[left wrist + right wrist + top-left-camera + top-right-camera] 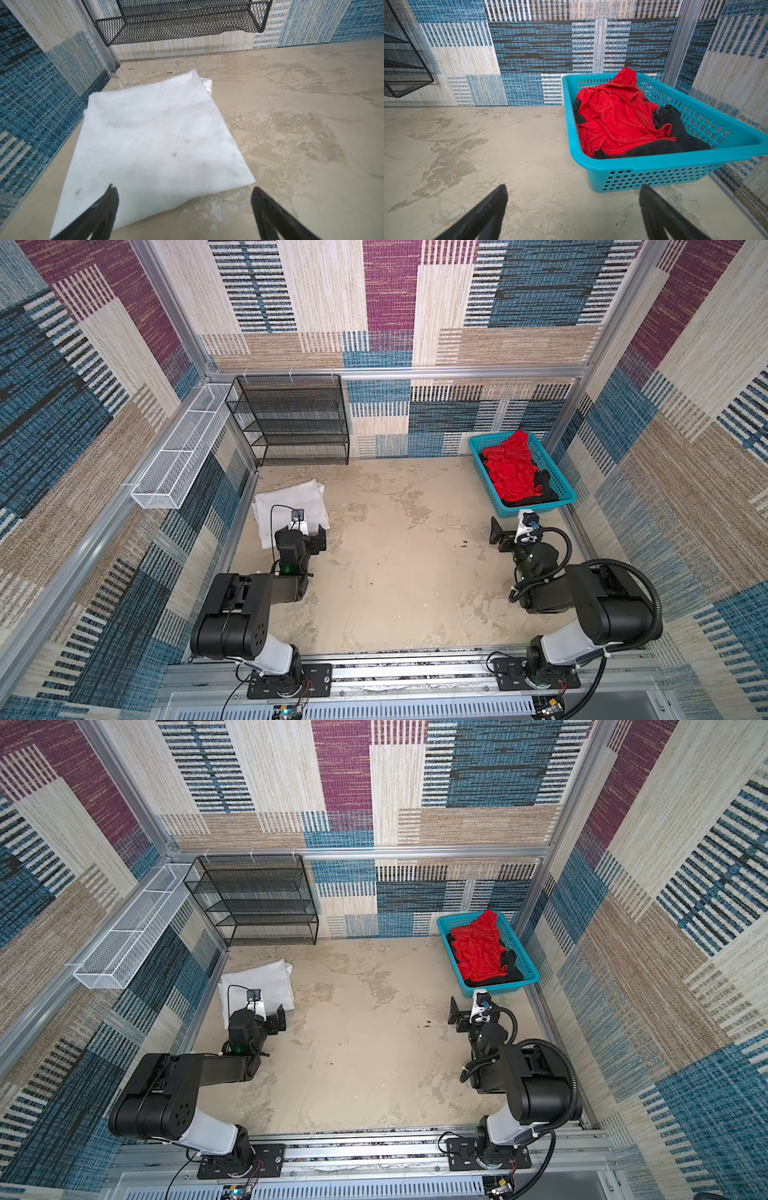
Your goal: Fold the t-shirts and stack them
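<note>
Judging progress from the present layout, one of the three garments is finished. The white t-shirt (158, 135) lies folded into a flat, roughly square packet on the table (395, 572), near the left wall and in front of the black mesh rack (291, 423). Its top surface is smooth and carries a few faint dirt specks. A narrow strip of an under layer protrudes at one far corner. The red t-shirt (612, 116) and the black t-shirt (675, 143) are not yet folded. Both sit crumpled in the teal basket (654, 164) at the far right corner of the table. The red one is heaped on top with deep creases, and one bunch rises above the far rim. The black one lies mostly beneath it and shows chiefly at the near end of the basket. Two folds and two stacking placements are therefore outstanding, and the white packet appears suited to serve as the base of the stack. The left gripper (184, 188) has its jaws spread wide and holds nothing. It sits at the near corner of the white packet, one finger over cloth and the other over bare table. The right gripper (573, 187) is likewise spread wide and empty, positioned over bare table just in front of the basket and clear of its wall.
</note>
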Available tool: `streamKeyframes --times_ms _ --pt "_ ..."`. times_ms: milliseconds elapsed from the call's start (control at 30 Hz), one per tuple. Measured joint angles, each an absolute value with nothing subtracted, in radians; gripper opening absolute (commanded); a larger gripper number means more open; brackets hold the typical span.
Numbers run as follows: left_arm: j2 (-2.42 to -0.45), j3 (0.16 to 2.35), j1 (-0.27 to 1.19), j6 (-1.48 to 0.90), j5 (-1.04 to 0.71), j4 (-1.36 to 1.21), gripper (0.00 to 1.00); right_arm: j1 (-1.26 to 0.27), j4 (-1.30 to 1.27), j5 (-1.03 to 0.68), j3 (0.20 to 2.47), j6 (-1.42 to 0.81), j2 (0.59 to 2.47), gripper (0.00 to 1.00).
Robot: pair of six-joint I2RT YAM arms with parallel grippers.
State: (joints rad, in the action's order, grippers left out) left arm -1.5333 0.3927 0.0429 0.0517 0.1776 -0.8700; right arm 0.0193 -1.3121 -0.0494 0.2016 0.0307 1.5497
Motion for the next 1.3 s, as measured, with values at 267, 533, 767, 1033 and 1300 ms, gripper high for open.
streamKeyframes --times_ms 267,533,767,1033,1300 --pt "-1.513 0.379 0.043 0.051 0.178 -0.872 0.99 0.019 -1.43 -0.065 0.026 0.031 1.42 0.99" --pt "-1.061 0.394 0.173 -0.027 0.251 -0.58 0.99 0.017 -0.9 0.004 0.117 -0.104 0.71 0.99" --pt "-1.1 0.85 0.255 -0.247 -0.046 -0.12 0.99 0.02 -0.252 0.101 0.59 -0.19 0.816 0.99" --pt "-1.406 1.335 0.4 -0.148 -0.296 0.263 0.99 0.053 0.16 0.027 0.971 -0.239 1.256 0.97" --pt "-1.419 1.111 0.474 0.026 -0.352 0.174 0.99 0.114 0.265 -0.05 1.214 -0.249 1.492 0.93"
